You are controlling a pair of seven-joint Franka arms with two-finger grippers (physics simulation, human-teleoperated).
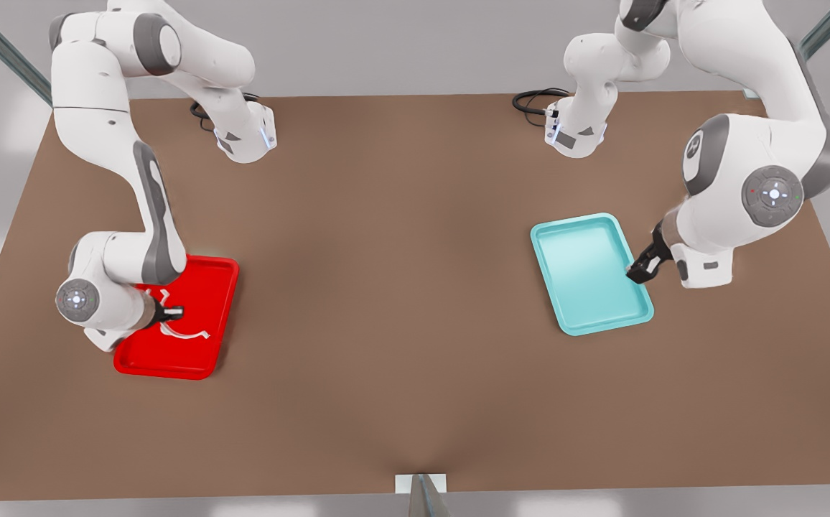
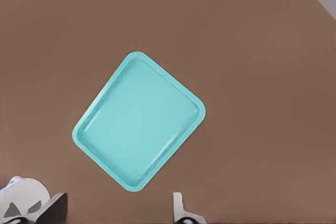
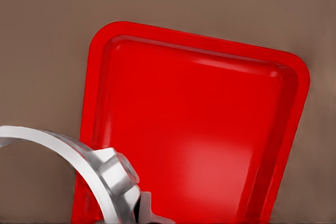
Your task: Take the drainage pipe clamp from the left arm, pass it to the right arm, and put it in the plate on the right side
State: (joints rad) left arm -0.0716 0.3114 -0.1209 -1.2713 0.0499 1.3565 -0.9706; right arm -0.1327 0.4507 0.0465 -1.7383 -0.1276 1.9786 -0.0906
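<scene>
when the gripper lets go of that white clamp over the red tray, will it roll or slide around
The clamp, gripped by the right gripper over the red tray, is a thin open half-ring with out-turned tabs, so it probably rocks briefly rather than rolls. It looks light, and the tray glossy, so it may skid; the raised rim should stop it.

Two white jointed arms with grey joint sections; left arm [image 1: 738, 179] and right arm [image 1: 128, 215] each carry a round grey wrist cap with small lights; black two-finger grippers; black base cables.
</scene>
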